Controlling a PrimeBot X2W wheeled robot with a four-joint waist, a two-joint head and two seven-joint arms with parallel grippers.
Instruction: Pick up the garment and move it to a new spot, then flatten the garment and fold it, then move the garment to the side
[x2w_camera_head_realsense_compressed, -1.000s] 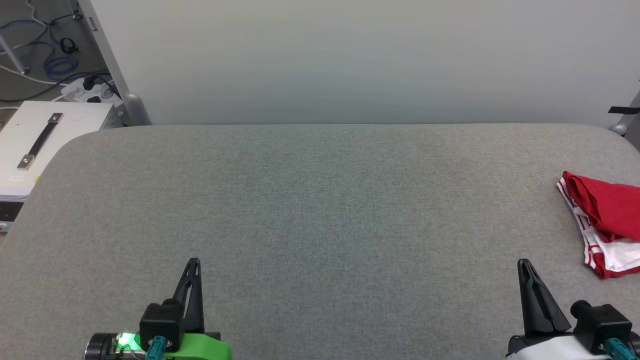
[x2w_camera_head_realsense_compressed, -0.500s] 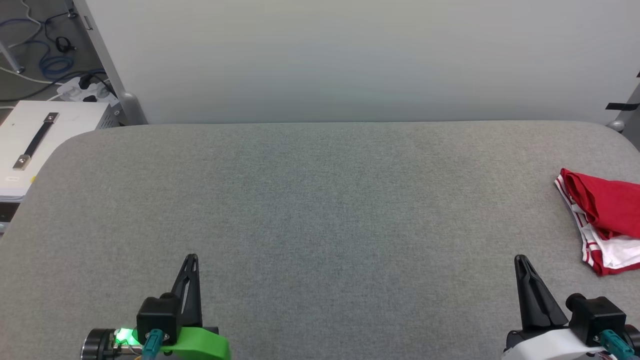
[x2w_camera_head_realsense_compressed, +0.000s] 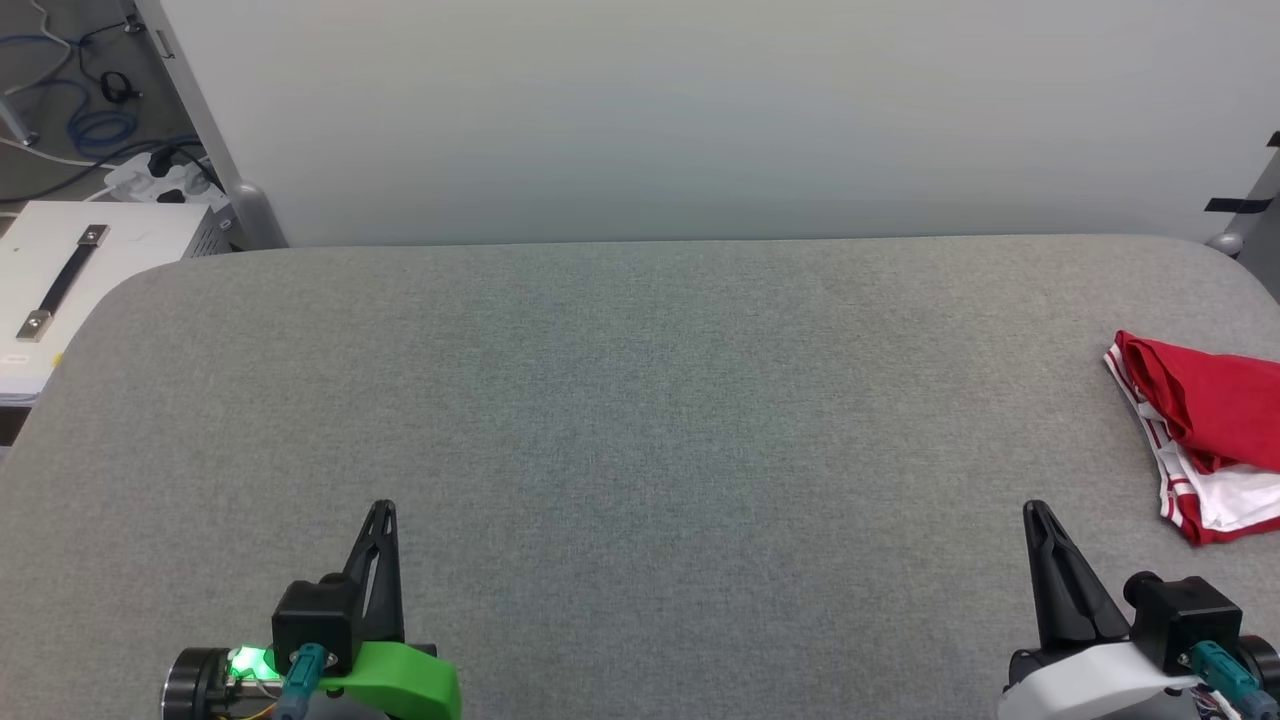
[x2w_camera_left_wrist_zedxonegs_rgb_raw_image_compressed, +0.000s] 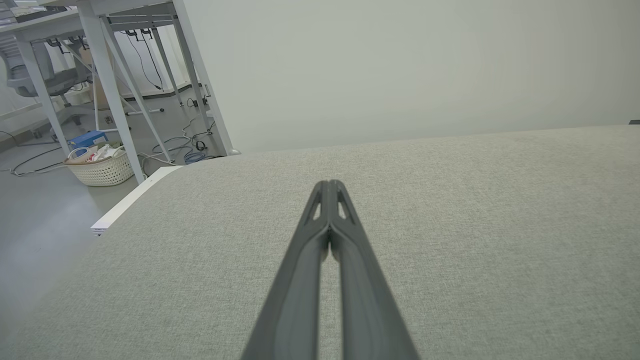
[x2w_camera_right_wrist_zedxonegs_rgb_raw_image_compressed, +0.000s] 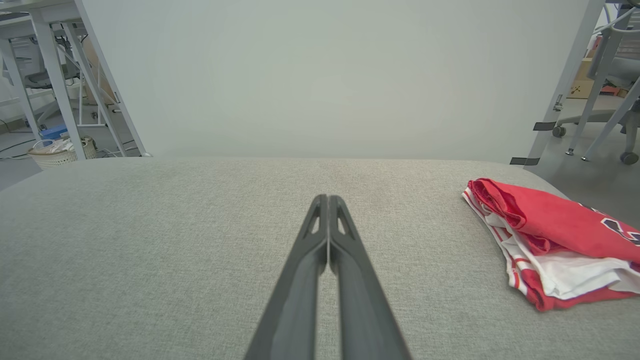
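At the far left, a white case (x2w_camera_head_realsense_compressed: 110, 250) with a dark handle is seen beside the grey padded table (x2w_camera_head_realsense_compressed: 640, 380). The left gripper (x2w_camera_head_realsense_compressed: 383, 510) is held over the table's near side, fingers pressed together, nothing grasped. Across to the right gripper (x2w_camera_head_realsense_compressed: 1035, 510), likewise clenched and empty. Further right, the garment (x2w_camera_head_realsense_compressed: 1205, 420) is laid on the table in bunched red and white folds near its right edge, apart from both grippers.

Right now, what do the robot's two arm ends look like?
Both have two long dark tapering fingers, slotted near the tips, a black block and a teal plug. The left end effector wears a bright green shell with a glowing green light; the right end effector, a white shell.
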